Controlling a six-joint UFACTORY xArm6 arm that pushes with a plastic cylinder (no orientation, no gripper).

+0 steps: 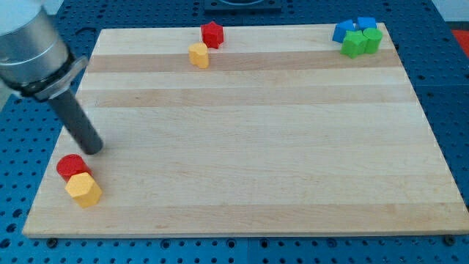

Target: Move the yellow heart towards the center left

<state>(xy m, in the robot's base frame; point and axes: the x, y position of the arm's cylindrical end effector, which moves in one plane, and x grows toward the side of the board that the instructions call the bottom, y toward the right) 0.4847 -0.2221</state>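
Wooden board (pixel 256 147) of pale planks, read here as a clock face, lying on a blue perforated table (pixel 447 88). Near the rim at about 11 o'clock, the yellow heart (pixel 198 55), small and rounded, its shape only loosely legible at this size. Just beside it, at its 1 o'clock, a red faceted block (pixel 212 34), the two close or touching; cannot tell which. Far off in the corner at about 1 o'clock, a tight cluster: two blue blocks (pixel 343 31) (pixel 366 24) toward the edge and two green blocks (pixel 354 44) (pixel 372 39) pressed against them on the inner side, shapes unclear. Down in the corner at about 8 o'clock, a red round block (pixel 72 166) with a yellow faceted block (pixel 83 189) touching it at its 5 o'clock. Slanting in from the 10 o'clock corner, a dark rod (pixel 73 117) below a grey cylindrical arm section. At the rod's lower end, my tip (pixel 94 149), grasping nothing and bare, just beside the red round block at that block's 1 o'clock; contact impossible to judge. Well apart from the yellow heart, which lies toward 2 o'clock from my tip.
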